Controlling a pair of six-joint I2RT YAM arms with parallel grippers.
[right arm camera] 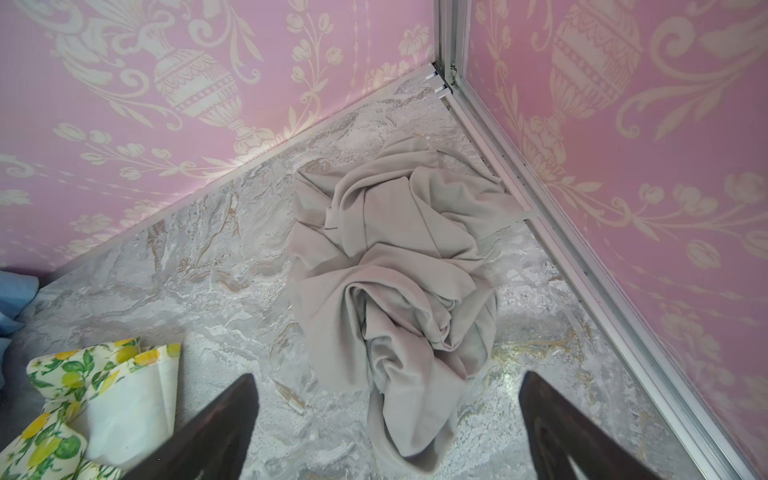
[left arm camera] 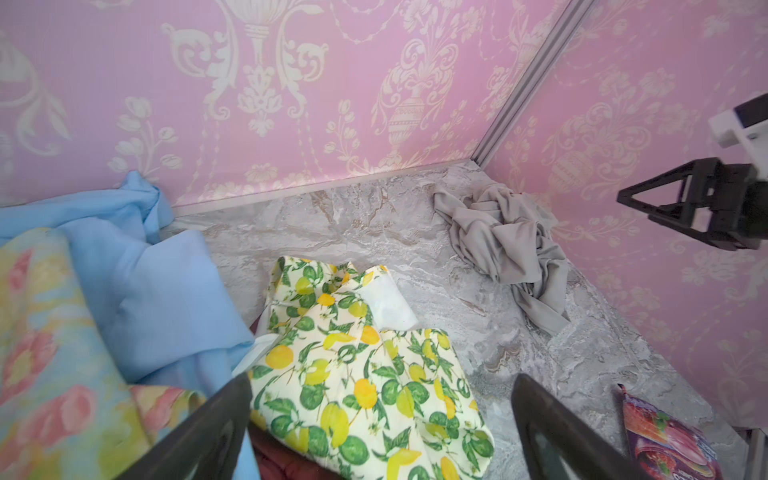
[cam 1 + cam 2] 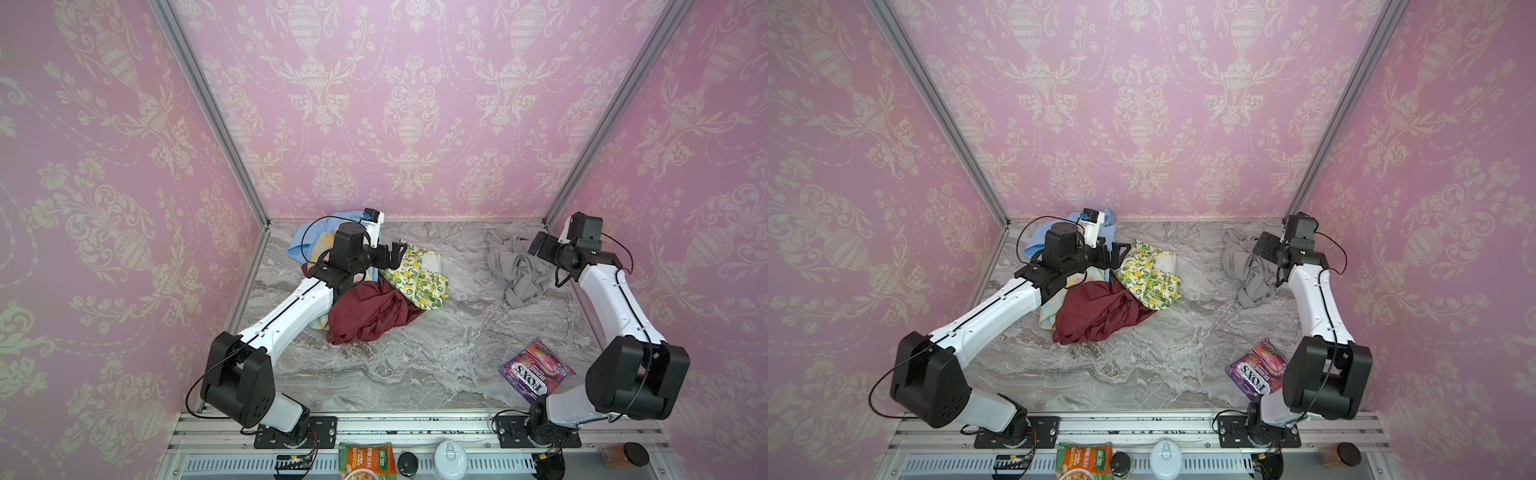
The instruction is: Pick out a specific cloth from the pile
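Grey cloth [image 3: 515,266] lies crumpled on the marble tabletop [image 3: 415,365], in the far right corner by the wall, well apart from the pile [image 3: 365,291]. Right gripper [image 1: 386,377] hovers over it, jaws spread wide, nothing in them. The left wrist view shows it raised clear of the fabric. Left gripper [image 3: 395,252] is also wide open and empty, above the pile at the lemon-print cloth [image 3: 417,278].

Pile layout:
- Lemon-print on its right side.
- Shiny maroon cloth [image 3: 370,316] in front.
- Light blue cloth [image 3: 309,237] at the back wall.
- Pastel floral cloth [image 2: 41,353] under the left arm.

Readable text: purple candy bag [image 3: 536,372] front right by the right arm, "FOXS" and "BERRIES", upside down in both top views. Green-orange packet [image 3: 365,459] on the front rail carries Chinese characters, too small to read.
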